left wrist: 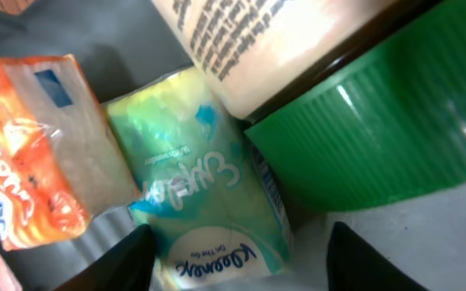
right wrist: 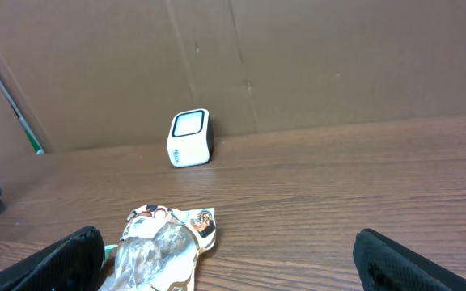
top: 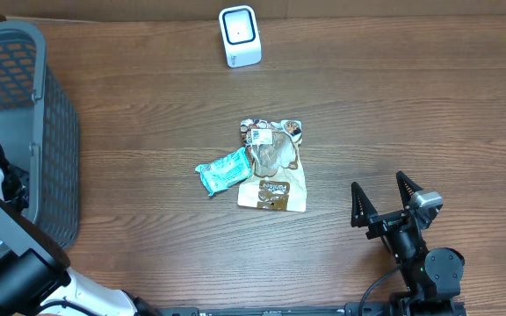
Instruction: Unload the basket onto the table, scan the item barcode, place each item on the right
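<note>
Two packets lie on the counter (top: 393, 105): one teal packet (top: 224, 170) touching one brown-and-white pouch (top: 273, 167), with one white scanner (top: 239, 36) well apart near the far edge. One gray basket (top: 55, 132) stands at the left, and our left wrist view shows three items: one orange packet (left wrist: 31, 153), one green-capped bottle (left wrist: 362, 121), and one green tissue pack (left wrist: 201, 178) between them. Our left end effector (left wrist: 237, 246) straddles the green tissue pack, fingers partly spread, not clamped. Our right end effector (top: 380, 195) stands wide apart, empty.

surface: wooden table (top: 148, 105) | on it: white scanner (top: 239, 35), brown pouch (top: 273, 167), teal packet (top: 224, 170), grey basket (top: 55, 140)
</note>
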You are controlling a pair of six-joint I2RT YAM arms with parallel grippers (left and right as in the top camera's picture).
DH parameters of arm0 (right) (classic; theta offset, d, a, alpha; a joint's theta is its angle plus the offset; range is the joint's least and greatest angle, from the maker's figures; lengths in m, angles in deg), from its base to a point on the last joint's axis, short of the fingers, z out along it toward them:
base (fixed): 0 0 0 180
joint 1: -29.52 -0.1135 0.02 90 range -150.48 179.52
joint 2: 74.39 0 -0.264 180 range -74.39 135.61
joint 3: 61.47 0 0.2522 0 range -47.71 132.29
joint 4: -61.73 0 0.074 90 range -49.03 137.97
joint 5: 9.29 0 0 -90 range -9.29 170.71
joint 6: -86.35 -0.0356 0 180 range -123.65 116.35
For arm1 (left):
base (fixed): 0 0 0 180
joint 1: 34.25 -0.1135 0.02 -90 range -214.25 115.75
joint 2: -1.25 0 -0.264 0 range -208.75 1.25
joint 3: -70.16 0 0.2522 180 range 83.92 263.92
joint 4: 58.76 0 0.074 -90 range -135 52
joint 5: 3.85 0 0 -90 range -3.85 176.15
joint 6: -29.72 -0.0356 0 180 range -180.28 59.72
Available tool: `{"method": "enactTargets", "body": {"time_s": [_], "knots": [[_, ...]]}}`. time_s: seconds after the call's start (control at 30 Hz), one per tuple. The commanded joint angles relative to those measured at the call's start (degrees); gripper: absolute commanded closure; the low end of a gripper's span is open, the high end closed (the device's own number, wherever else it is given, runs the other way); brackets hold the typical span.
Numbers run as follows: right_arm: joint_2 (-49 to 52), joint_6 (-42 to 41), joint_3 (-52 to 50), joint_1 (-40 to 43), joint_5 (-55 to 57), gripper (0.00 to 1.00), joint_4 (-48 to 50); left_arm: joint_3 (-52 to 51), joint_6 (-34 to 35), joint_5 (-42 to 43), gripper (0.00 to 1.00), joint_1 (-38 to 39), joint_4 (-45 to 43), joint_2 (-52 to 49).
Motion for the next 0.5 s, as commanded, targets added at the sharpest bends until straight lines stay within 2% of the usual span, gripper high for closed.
{"method": "enactTargets", "body": {"time_s": [0.0, 0.27, 0.3, 0.37, 0.47], "knots": [[-0.6, 0.2, -0.6, -0.2, 0.5, 0.0, 0.3, -1.8, -0.1, -1.0, 0.57, 0.0, -1.0, -0.6], [-0.6, 0.2, -0.6, -0.2, 0.5, 0.0, 0.3, -2.3, -0.1, -1.3, 0.69, 0.0, -2.1, -0.7], [-0.6, 0.2, -0.6, -0.2, 0.5, 0.0, 0.3, -2.3, -0.1, -1.3, 0.74, 0.0, -2.1, -0.7], [-0.6, 0.2, -0.6, -0.2, 0.5, 0.0, 0.3, -2.3, -0.1, -1.2, 0.96, 0.0, -1.2, -0.7], [-0.6, 0.2, -0.6, -0.2, 0.5, 0.0, 0.3, -2.3, -0.1, -1.0, 0.96, 0.0, -0.3, -0.7]]}}
